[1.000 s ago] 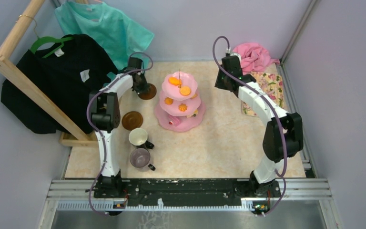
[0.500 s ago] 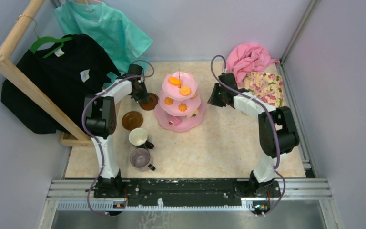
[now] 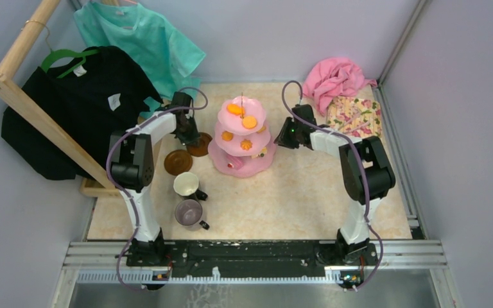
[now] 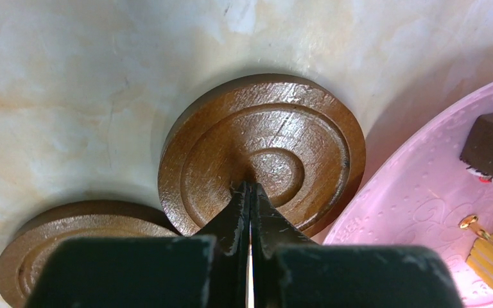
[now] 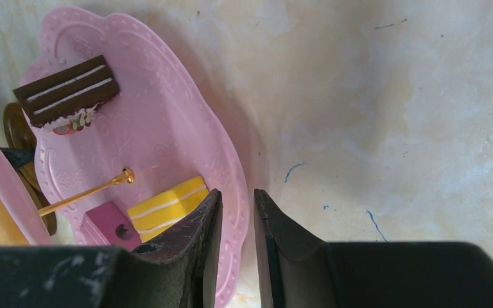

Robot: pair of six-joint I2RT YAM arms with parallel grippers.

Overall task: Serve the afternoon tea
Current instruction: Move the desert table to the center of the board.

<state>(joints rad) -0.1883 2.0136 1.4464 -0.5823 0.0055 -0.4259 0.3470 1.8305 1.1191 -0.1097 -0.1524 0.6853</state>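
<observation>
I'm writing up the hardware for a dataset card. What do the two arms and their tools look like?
The left arm and right arm both have white links with chunky black joint housings. A purple cable loops along each. The left tool and right tool have black, tapering fingers with scuffed, pale-flecked edges.

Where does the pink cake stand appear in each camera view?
Top external: the cake stand stands in the centre, between both arms.
Left wrist: its bottom tier fills the right edge.
Right wrist: bottom tier on the left.
Shared landmark: brown cake slice on that tier, in both wrist views.
</observation>
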